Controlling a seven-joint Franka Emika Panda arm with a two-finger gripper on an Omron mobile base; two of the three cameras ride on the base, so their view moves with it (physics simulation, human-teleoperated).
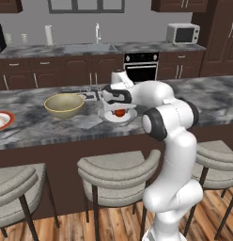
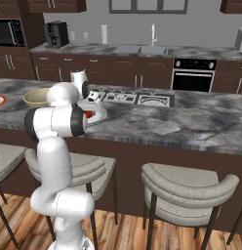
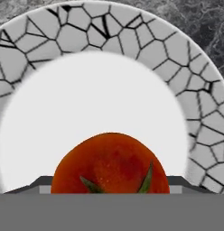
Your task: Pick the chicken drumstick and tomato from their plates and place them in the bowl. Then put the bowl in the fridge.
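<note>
- While our gripper (image 1: 119, 112) hangs low over the white-grey plate (image 1: 130, 117), the tomato (image 1: 120, 112) sits on it between our fingers.
- We cannot tell whether they grip.
- Bowl (image 1: 64, 105) stands nearby, leftward.

A: What does the body look like?
B: Glossy white Franka arm (image 1: 172, 155), fat rounded link shells, smooth plastic look. Dark grey-black ring bands at the joints, clearest at the big round elbow joint (image 1: 156, 123).
A: The hand end?
B: White boxy hand (image 1: 119, 96) with a dark panel on its side. In the right base view, it's a small white block with black marks (image 2: 94, 95).
A: Cables, screws?
B: Can't make out any.
</note>
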